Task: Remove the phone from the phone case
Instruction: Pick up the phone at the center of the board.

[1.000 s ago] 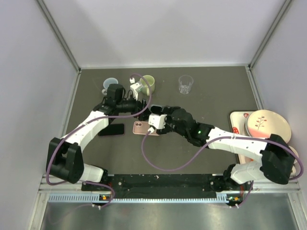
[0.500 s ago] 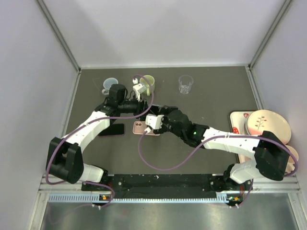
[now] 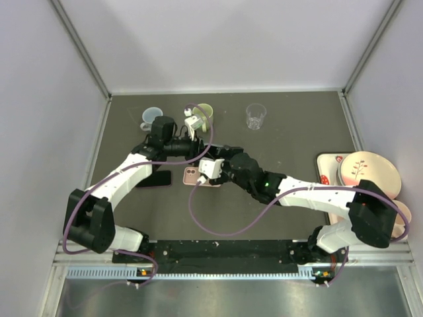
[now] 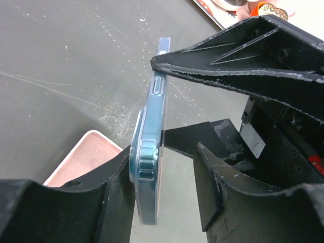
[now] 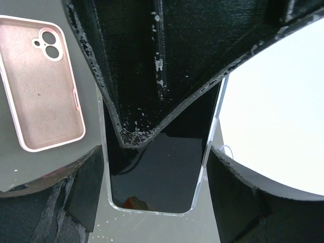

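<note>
A blue phone in a clear case [image 4: 148,147] is held upright in mid air between my two grippers, seen edge-on in the left wrist view. In the right wrist view its black screen [image 5: 162,172] faces the camera. My right gripper [image 5: 157,167] is shut on the case's two long edges. My left gripper [image 4: 164,167] is open around it. Its left finger [image 4: 109,192] touches the case's back, and its other finger [image 4: 217,187] stands apart from the screen. In the top view both grippers meet, left [image 3: 192,150] and right [image 3: 210,164]; the phone is mostly hidden there.
An empty pink case [image 3: 193,176] lies on the table under the grippers and also shows in the right wrist view [image 5: 43,91]. A black phone [image 3: 154,178] lies left of it. A green mug [image 3: 203,115], a pale cup [image 3: 151,117] and a clear glass [image 3: 256,115] stand behind. Plates [image 3: 367,173] are at the right.
My right gripper has moved a little left, towards my left gripper. My left gripper has shifted slightly up and to the right. The pink case and black phone have not moved.
</note>
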Tool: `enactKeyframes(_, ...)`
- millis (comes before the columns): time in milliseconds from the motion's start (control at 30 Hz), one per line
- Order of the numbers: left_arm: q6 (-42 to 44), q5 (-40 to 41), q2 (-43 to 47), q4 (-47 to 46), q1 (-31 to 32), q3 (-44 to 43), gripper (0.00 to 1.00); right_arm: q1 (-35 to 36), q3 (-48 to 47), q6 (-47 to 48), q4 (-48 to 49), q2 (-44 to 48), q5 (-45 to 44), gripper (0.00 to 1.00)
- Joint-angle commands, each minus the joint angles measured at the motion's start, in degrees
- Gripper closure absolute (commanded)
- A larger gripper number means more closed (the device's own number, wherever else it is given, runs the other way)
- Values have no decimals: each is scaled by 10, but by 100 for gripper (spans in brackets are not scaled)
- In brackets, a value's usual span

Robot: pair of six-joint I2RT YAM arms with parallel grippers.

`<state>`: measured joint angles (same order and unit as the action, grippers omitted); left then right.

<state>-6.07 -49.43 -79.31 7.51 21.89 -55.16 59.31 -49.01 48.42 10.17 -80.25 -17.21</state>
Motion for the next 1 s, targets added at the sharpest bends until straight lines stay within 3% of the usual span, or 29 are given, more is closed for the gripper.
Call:
enactKeyframes(0, 6, -1, -6, -25, 5, -7, 50, 12, -13, -1, 54, -2, -16, 100)
enactKeyframes(833, 11, 14, -15, -24, 7, -6, 72, 17, -8, 4, 68, -2, -24, 100)
enactKeyframes(967, 13, 14, -16, -24, 8, -6, 83, 20, -9, 5, 67, -2, -24, 100)
